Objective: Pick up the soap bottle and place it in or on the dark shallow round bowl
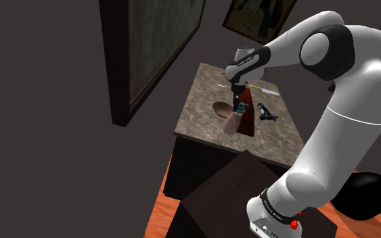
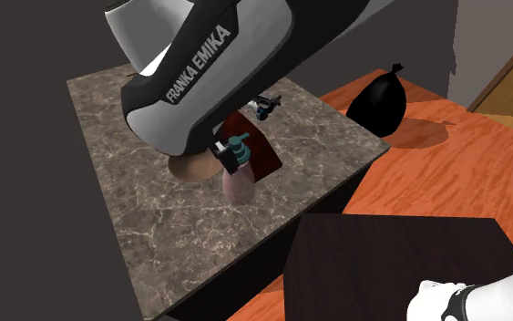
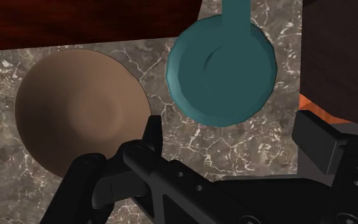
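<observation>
The soap bottle has a pale pink body and a teal pump head. It stands on the marble table top, partly over a flat dark red slab. Close beside it lies the shallow round bowl, drawn tan-brown. My gripper hangs straight above the pump head. Its fingers stand wider apart than the head and touch nothing. In the shoulder view the gripper sits just over the bottle's top.
A small black gadget lies on the table past the red slab. The table's edge is near the bottle, with orange floor below. A black bag sits on the floor. My stand is close to the table.
</observation>
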`<control>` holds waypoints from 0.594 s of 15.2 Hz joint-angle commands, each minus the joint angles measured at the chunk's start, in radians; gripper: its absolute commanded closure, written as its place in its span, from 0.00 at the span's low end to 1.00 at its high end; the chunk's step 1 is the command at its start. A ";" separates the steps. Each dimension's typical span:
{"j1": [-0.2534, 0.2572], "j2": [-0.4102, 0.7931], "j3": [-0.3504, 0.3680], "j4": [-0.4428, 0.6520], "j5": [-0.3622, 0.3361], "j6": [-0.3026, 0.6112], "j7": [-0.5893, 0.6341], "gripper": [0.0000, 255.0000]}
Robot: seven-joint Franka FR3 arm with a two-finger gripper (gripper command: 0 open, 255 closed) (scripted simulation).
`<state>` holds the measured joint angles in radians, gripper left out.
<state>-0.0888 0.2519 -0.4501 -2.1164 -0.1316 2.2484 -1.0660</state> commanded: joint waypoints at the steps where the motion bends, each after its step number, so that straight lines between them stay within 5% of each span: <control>1: -0.007 0.020 0.001 -0.005 0.007 0.025 -0.010 0.00; 9: -0.020 0.059 0.005 -0.025 0.021 0.083 -0.020 0.00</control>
<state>-0.1086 0.3098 -0.4456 -2.1409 -0.1116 2.3299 -1.0862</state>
